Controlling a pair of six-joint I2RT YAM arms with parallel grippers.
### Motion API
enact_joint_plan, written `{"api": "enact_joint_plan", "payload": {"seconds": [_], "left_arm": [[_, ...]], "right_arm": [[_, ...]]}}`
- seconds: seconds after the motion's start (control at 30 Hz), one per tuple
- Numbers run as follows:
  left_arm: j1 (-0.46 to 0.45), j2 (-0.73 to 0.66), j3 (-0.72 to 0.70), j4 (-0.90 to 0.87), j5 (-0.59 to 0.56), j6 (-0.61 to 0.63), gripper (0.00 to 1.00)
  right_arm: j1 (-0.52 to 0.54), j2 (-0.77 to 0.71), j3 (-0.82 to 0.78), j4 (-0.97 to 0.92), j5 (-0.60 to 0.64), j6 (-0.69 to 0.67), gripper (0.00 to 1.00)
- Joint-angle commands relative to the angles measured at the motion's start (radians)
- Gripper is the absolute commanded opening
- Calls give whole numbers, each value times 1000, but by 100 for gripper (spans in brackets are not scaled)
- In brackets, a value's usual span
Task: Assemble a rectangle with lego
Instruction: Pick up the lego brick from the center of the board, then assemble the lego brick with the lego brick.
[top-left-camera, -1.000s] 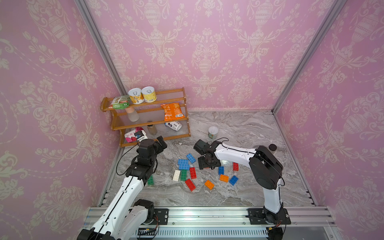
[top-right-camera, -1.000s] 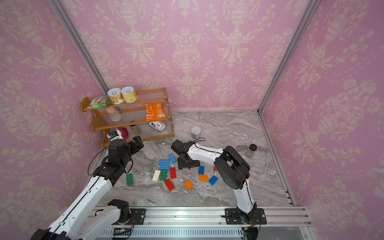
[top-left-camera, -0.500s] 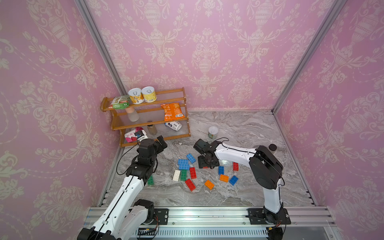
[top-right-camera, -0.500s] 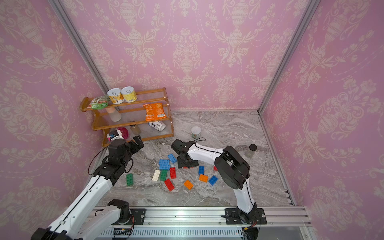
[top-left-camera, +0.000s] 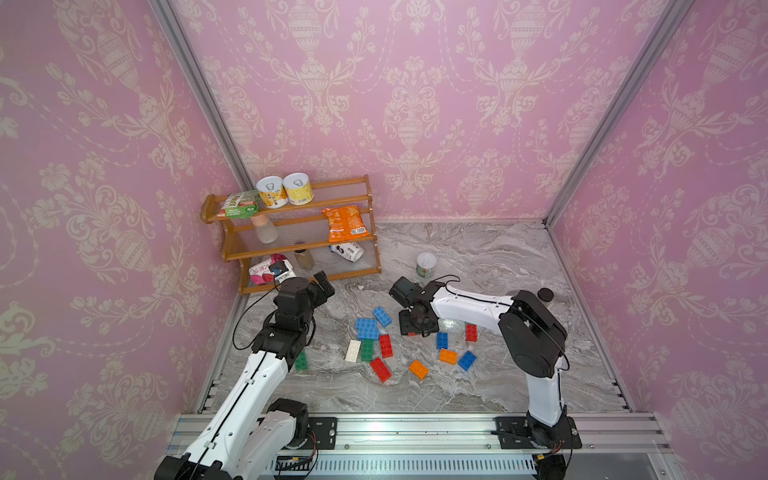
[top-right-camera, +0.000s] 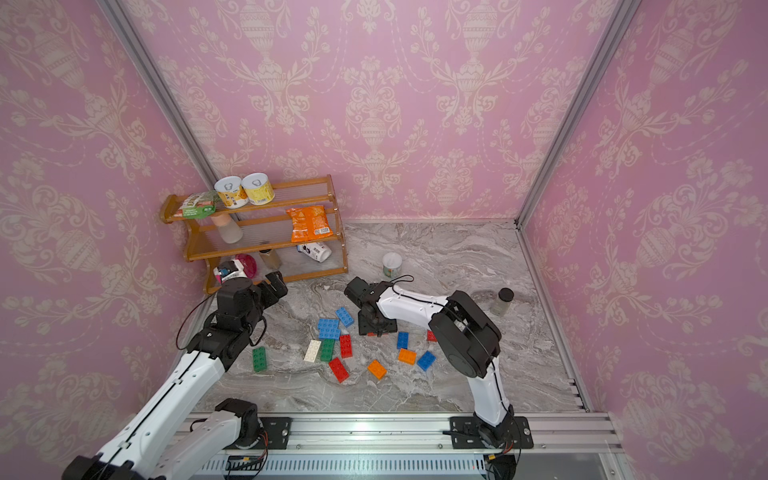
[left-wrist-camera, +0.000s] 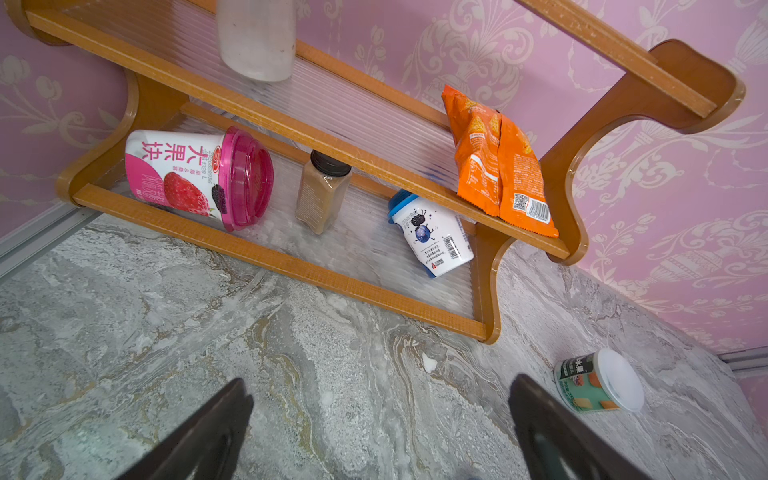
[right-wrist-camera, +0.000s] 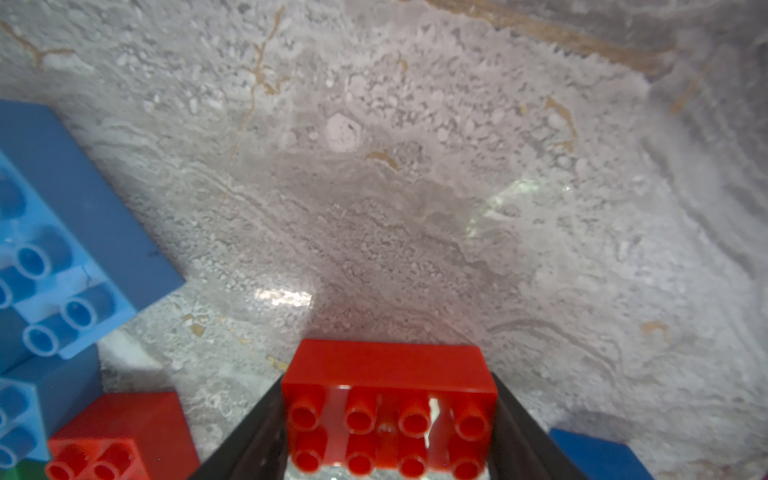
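Observation:
Lego bricks lie scattered mid-table in both top views: joined blue ones (top-left-camera: 367, 328), a white one (top-left-camera: 353, 350), a green one (top-left-camera: 367, 349), red ones (top-left-camera: 386, 345) and orange ones (top-left-camera: 418, 369). One green brick (top-right-camera: 259, 359) lies apart near the left arm. My right gripper (top-left-camera: 417, 326) points down at the table just right of the blue bricks. In the right wrist view my right gripper (right-wrist-camera: 386, 384) has a finger pressed against each end of a red 2x4 brick (right-wrist-camera: 388, 365), studs facing the camera. My left gripper (left-wrist-camera: 378, 386) hangs open over bare marble near the shelf, holding nothing.
A wooden shelf rack (top-left-camera: 307, 232) with tins, snack packets and bottles stands at the back left. A small lidded cup (top-left-camera: 426, 264) stands behind the right gripper. A black-lidded jar (top-right-camera: 503, 300) stands near the right wall. More bricks (top-left-camera: 467, 360) lie right of the gripper.
The right gripper's jaws have narrowed onto the red brick. Both arms stay nearly where they were.

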Motion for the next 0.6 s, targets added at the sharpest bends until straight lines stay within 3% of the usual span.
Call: {"api": "enact_joint_plan", "payload": {"seconds": [0.0, 0.23, 0.57], "left_arm": [[-4, -5, 2, 3, 11, 13, 99], [-4, -2, 14, 5, 52, 14, 99], [-4, 52, 22, 66, 173, -52, 99]], "right_arm": [[-6, -88, -5, -64, 44, -32, 44], [-59, -267, -85, -114, 113, -80, 37], [-228, -471, -294, -126, 158, -197, 35]]}}
